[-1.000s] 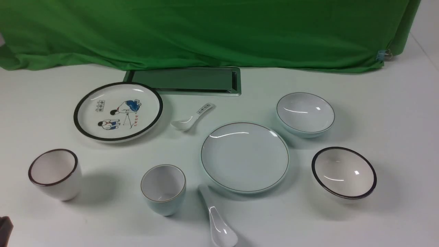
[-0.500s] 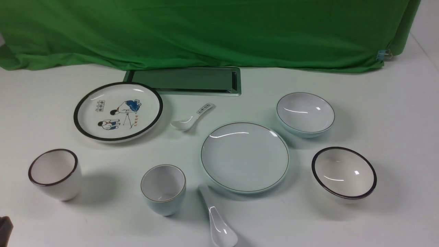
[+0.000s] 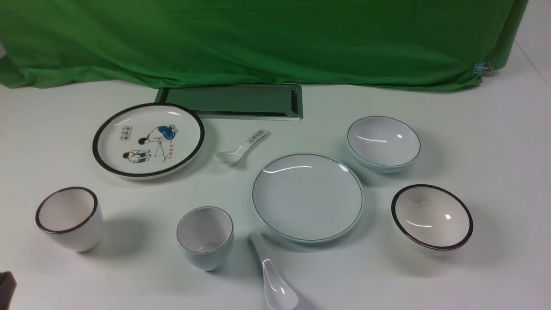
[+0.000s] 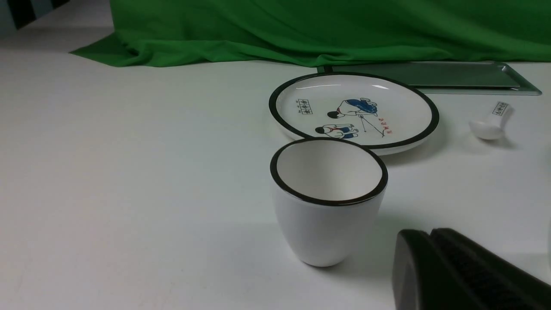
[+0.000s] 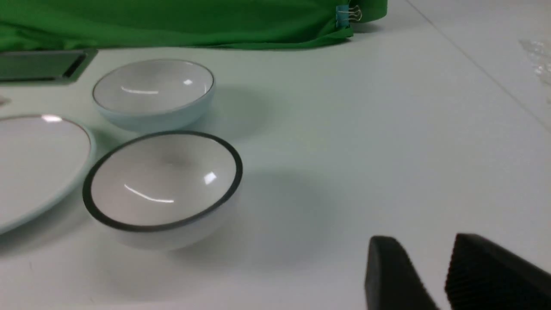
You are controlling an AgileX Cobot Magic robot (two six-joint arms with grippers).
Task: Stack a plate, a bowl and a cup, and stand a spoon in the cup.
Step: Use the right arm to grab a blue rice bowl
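Note:
The pale blue plate [image 3: 307, 197] lies at the table's centre; its edge shows in the right wrist view [image 5: 34, 168]. The pale blue bowl [image 3: 383, 142] stands behind it to the right and also shows in the right wrist view [image 5: 153, 92]. The small pale blue cup [image 3: 205, 237] stands front left of the plate. The plain white spoon [image 3: 275, 280] lies between them at the front edge. My left gripper [image 4: 426, 241] is shut and empty, low at the front left [image 3: 6, 288]. My right gripper [image 5: 424, 245] is slightly open and empty, right of the bowls, out of the front view.
A black-rimmed cartoon plate [image 3: 148, 140], a black-rimmed cup [image 3: 69, 217], a black-rimmed bowl [image 3: 431, 217] and a small patterned spoon [image 3: 241, 148] stand around them. A metal tray [image 3: 234, 101] and green cloth [image 3: 258, 38] lie at the back.

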